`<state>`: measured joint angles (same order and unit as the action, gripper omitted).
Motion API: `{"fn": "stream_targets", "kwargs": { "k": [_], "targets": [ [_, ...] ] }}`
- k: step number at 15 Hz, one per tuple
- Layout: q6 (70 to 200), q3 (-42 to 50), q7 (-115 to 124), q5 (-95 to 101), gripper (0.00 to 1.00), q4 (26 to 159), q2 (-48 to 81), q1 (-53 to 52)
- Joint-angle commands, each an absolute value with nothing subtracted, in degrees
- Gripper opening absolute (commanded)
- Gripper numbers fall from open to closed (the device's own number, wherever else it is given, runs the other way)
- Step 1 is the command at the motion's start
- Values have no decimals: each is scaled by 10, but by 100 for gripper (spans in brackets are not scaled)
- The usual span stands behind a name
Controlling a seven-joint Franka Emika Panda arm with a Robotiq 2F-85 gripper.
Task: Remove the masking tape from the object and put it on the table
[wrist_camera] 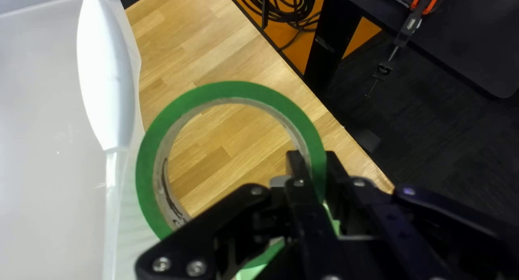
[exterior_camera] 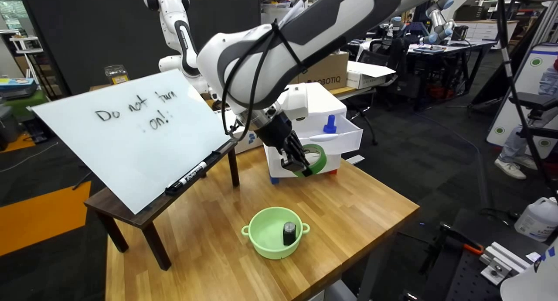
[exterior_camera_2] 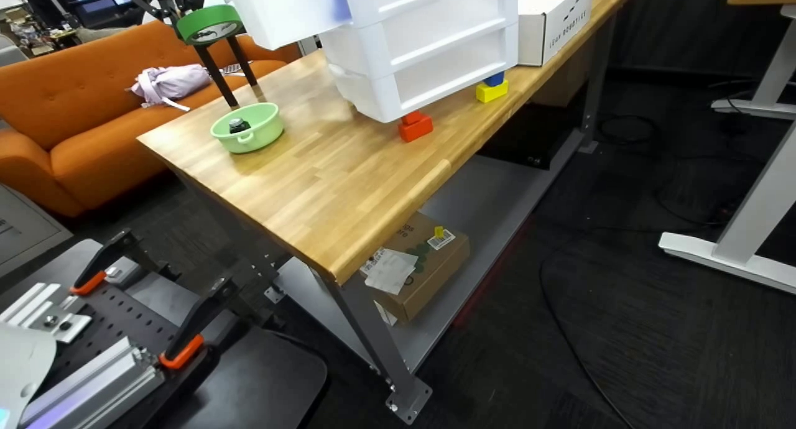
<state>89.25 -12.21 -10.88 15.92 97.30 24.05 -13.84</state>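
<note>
Nearest, on your light, plank-grained wooden table (exterior_camera: 209,248), is a pale green round plastic bowl (exterior_camera: 268,251) with two loop handles, holding a short black piece (exterior_camera: 289,236) with a round silver top, upright at its right side. Left of it, a low dark-brown stand (exterior_camera: 111,207) carries a slanted white board (exterior_camera: 135,148) reading "Do not turn on!", with a black-and-white marker (exterior_camera: 192,173) along its lower right edge. Farther back, your black two-fingered tool (wrist_camera: 313,160) pinches a green ring-shaped roll of masking tape (wrist_camera: 233,90), one finger inside the ring and one outside. You have the roll up off the table, just beside the pulled-out drawer (exterior_camera: 348,139) of the white plastic drawer unit (exterior_camera: 324,107); whether roll and drawer touch, you cannot tell from these views. A blue peg (exterior_camera: 330,126) stands in that drawer. Beyond the unit you see a brown cardboard box (exterior_camera: 329,67) lettered "ROBOTIQ".
</note>
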Motion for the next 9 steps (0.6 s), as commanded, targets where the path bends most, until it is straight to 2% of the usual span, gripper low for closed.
{"fn": "stream_targets", "kwargs": {
  "k": [1, 9],
  "targets": [
    [945, -118, -128, 120, 4, 1015, 211, -112],
    [1089, -95, -181, 20, 4, 1121, 168, -44]
  ]
}}
